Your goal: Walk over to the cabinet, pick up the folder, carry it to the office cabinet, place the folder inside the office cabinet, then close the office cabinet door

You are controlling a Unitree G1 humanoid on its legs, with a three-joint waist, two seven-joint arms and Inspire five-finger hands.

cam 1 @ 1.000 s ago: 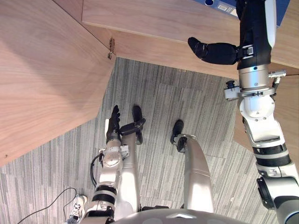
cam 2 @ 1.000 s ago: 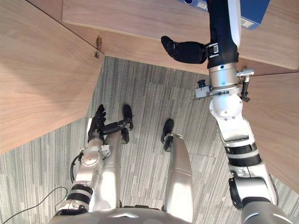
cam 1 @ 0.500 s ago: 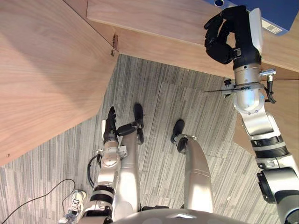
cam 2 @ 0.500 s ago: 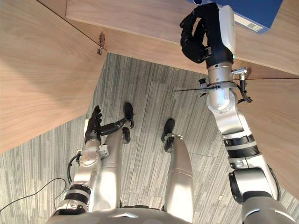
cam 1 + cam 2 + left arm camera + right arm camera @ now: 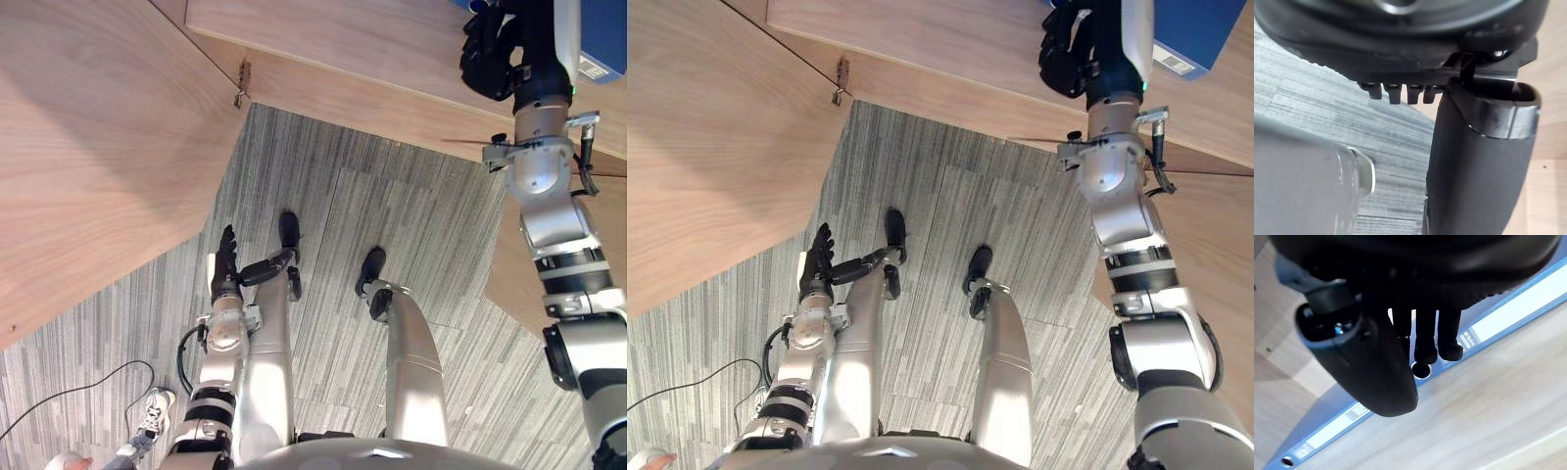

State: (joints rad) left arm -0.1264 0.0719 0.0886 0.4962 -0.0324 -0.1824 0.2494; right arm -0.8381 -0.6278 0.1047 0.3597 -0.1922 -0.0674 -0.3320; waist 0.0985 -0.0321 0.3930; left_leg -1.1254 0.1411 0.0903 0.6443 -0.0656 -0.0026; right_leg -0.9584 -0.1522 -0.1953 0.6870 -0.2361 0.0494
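A blue folder (image 5: 600, 37) with a white label lies on the cabinet's wooden shelf (image 5: 372, 39) at the upper right. My right hand (image 5: 490, 54) is raised in front of it with its fingers curled. In the right wrist view the fingertips (image 5: 1425, 352) hang just off the folder's spine (image 5: 1508, 308), near its round finger hole (image 5: 1421, 369); no grip on the spine shows. My left hand (image 5: 225, 259) hangs low at my side over the carpet, fingers straight and holding nothing, its thumb (image 5: 1479, 161) large in the left wrist view.
The cabinet's open wooden door (image 5: 88, 166) fills the left side, hinged (image 5: 240, 83) at the shelf corner. Another wooden panel (image 5: 607, 264) stands at the right. Grey striped carpet (image 5: 392, 206) lies between them. A person's shoe (image 5: 152, 431) and hand (image 5: 59, 460) show at the lower left.
My right hand went from straight fingers to curled and moved down and to the right, closer to the blue folder. A person's hand has come in at the lower left.
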